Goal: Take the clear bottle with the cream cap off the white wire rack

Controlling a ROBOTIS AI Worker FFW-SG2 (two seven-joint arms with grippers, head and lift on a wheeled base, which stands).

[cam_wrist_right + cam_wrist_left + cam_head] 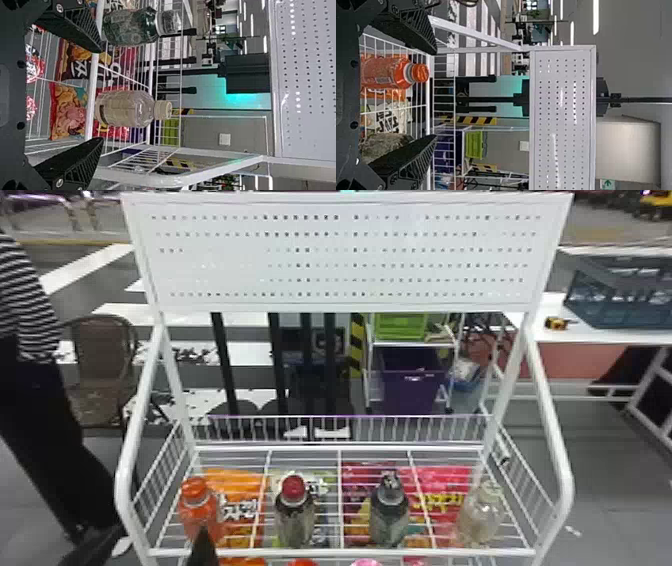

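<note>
- The white wire rack [320, 552] holds four upright bottles [389, 517]: orange bottle [196, 510] leftmost, clear bottle with the cream cap [480, 517] rightmost.
- Snack bags [240, 485] lie below its wires.
- Right gripper [101, 95]: spread wide, gripping nothing.
- Left gripper [203, 551]: likewise.

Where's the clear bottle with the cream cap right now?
In the head view, the clear bottle stands at the right end of the rack, beside the dark green bottle.
</note>
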